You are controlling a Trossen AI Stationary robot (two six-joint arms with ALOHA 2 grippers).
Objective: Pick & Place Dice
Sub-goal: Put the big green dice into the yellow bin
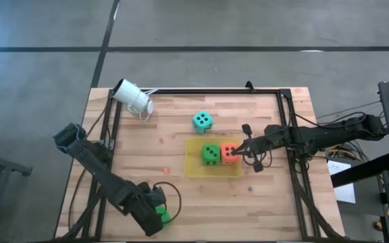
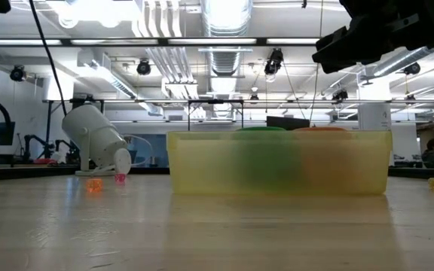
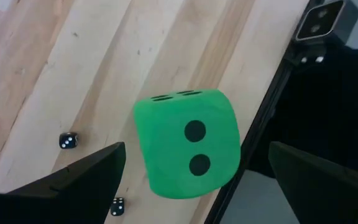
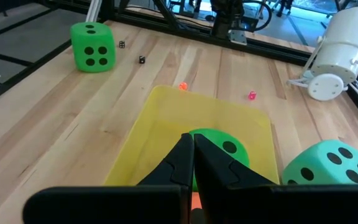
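Wooden table planks [image 1: 181, 182] carry a shallow yellow tray [image 1: 194, 167] near the middle, and everything else sits around it. Inside the tray lie a green die [image 1: 211, 154] and, touching it on the side toward the right arm, an orange-red die [image 1: 229, 152]. The teal die [image 1: 202, 121] stands on the bare wood just beyond the tray's far edge. A second green die [image 3: 187, 143] sits well apart from the tray, at the near left corner of the table, close to the black frame rail [image 3: 261, 124]. The left gripper [image 1: 159, 214] hangs over that die with its fingers spread wide on either side, not touching it. The right gripper [image 1: 243, 150] hovers over the tray by the orange-red die, fingers pressed together and holding nothing. A white camera [image 1: 132, 98] lies at the far left corner. Two tiny black dice [image 3: 69, 140] rest near the corner die.
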